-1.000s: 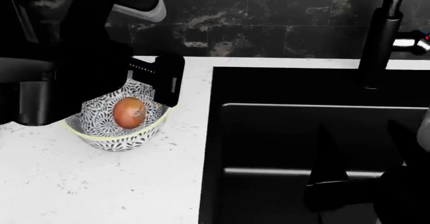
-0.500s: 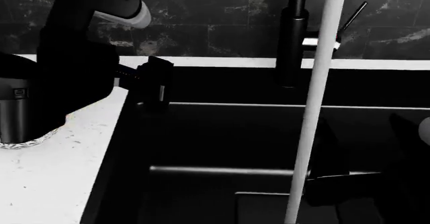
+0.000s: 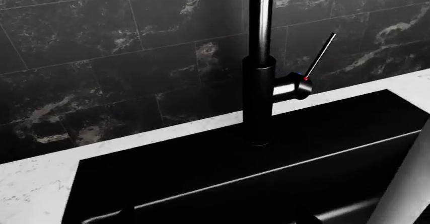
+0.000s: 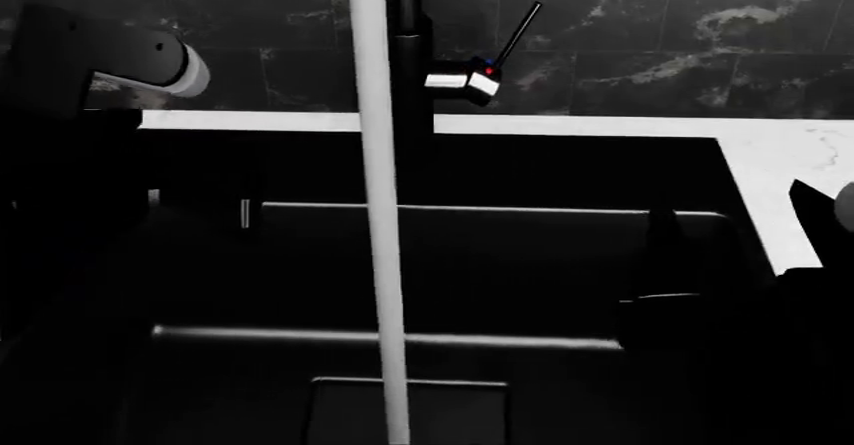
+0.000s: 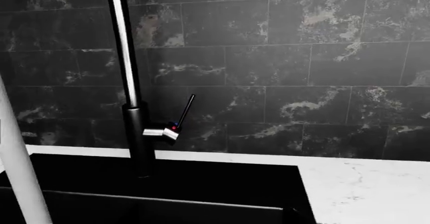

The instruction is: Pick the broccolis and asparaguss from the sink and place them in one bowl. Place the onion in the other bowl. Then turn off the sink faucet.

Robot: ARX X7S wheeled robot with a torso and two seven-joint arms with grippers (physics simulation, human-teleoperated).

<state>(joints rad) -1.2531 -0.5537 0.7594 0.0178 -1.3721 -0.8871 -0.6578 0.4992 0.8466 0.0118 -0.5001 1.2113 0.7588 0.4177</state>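
- The sink faucet (image 4: 407,85) stood at the back edge of the sink (image 4: 534,265), its thin lever (image 4: 518,33) tilted up.
- A white stream of water (image 4: 380,265) fell into the basin.
- My left gripper (image 4: 200,200) and right gripper (image 4: 727,265) hung over the sink; I could not tell how wide either pair of jaws stood.

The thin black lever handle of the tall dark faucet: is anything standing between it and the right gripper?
Nothing visible blocks it. In the right wrist view the thin black lever handle on the tall dark faucet column shows in full over the black sink. The white water stream falls off to one side.
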